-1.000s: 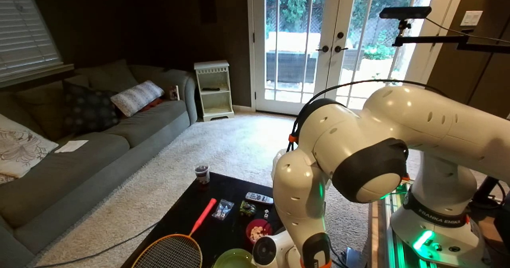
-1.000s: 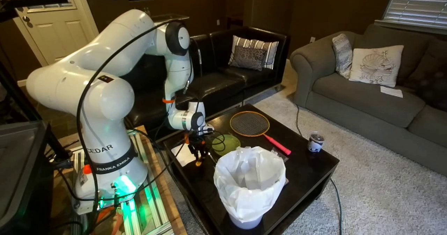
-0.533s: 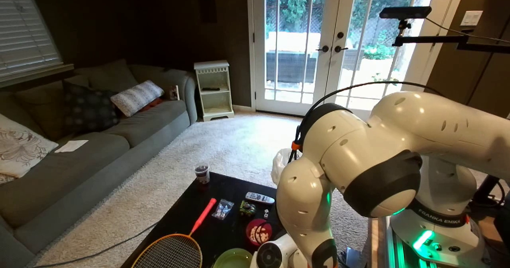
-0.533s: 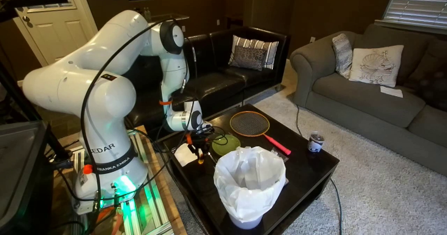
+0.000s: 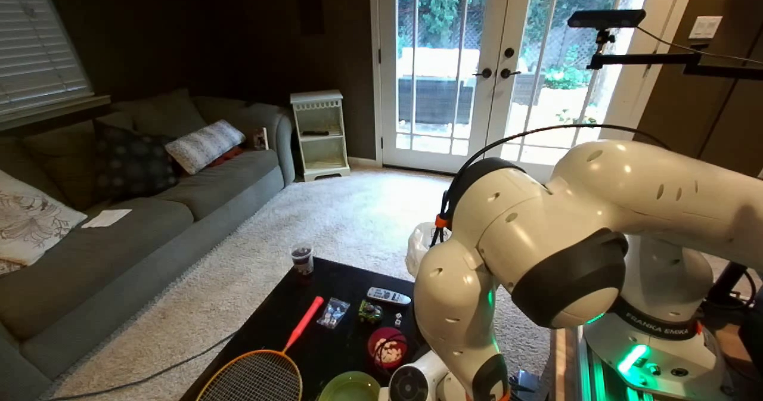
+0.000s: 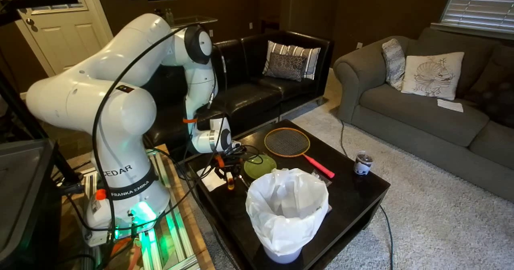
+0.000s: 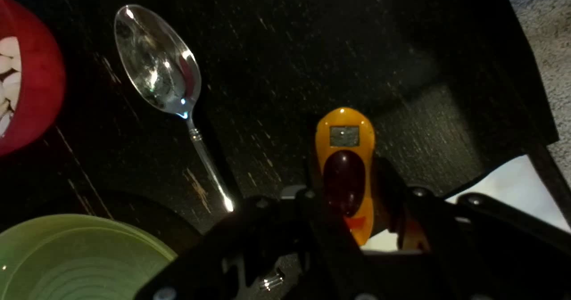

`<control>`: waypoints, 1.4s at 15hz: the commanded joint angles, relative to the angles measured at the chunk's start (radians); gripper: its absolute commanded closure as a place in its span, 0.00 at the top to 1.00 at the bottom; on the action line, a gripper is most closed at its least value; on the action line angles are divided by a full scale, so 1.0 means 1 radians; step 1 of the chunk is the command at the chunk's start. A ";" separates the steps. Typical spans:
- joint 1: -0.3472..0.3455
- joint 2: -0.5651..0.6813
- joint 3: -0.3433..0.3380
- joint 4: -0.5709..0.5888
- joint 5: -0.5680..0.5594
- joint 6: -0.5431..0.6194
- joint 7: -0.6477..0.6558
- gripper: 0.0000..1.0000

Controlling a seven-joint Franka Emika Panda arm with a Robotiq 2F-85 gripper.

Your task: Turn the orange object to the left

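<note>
Right, I've got the orange object (image 7: 344,170) pinched in my gripper (image 7: 348,186) at the dark table (image 6: 349,193)!

Over on the wrist view, my jaws stand one on each side of it, the rounded end with the grey window (image 7: 344,136) poking out past them; whether it touches the table, I can't tell. A spoon (image 7: 178,96) lies between it and the red bowl (image 7: 42,86) of white pieces (image 7: 12,86), with the green dish (image 7: 80,264) near the spoon's handle. A white sheet (image 7: 517,188) lies opposite, by the table's edge. In an exterior view, the racket (image 6: 293,145) rests beyond the dish, and a white-lined bin (image 6: 286,218) stands in the foreground.
</note>
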 commanded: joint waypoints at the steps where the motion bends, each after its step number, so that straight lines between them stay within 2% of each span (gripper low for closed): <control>1: -0.022 0.014 0.005 -0.005 -0.062 0.026 -0.065 0.08; 10: -0.027 0.042 0.002 -0.005 -0.103 0.106 -0.142 0.08; 21: -0.003 0.060 -0.009 0.011 -0.118 0.088 -0.196 0.08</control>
